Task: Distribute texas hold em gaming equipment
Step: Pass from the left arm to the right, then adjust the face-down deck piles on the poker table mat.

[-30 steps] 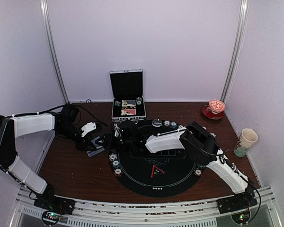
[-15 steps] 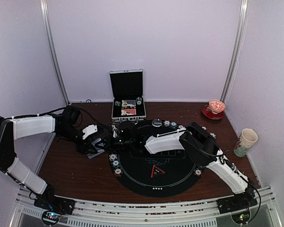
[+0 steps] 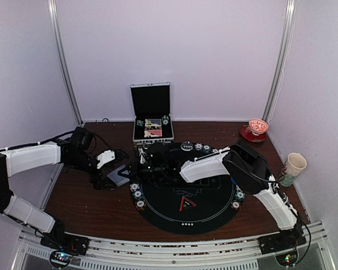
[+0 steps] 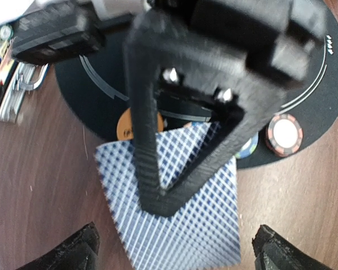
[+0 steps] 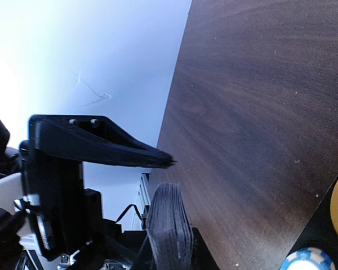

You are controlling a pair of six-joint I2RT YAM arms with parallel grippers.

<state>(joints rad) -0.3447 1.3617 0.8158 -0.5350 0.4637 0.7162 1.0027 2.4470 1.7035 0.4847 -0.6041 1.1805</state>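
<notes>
Deck handover: the left gripper [image 4: 177, 250] gapes open and the right gripper [image 4: 163, 205] seemingly pinches the card deck [image 4: 200, 230] at lower centre; next, lift clear.

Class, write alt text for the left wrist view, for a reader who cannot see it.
The right gripper reaches in from the top, its fingers meeting in a point in front of blue-checked playing cards over a brown table. Behind are a black mat, an orange disc and a red-and-white chip. The left gripper is open, its fingers at the bottom corners.
</notes>
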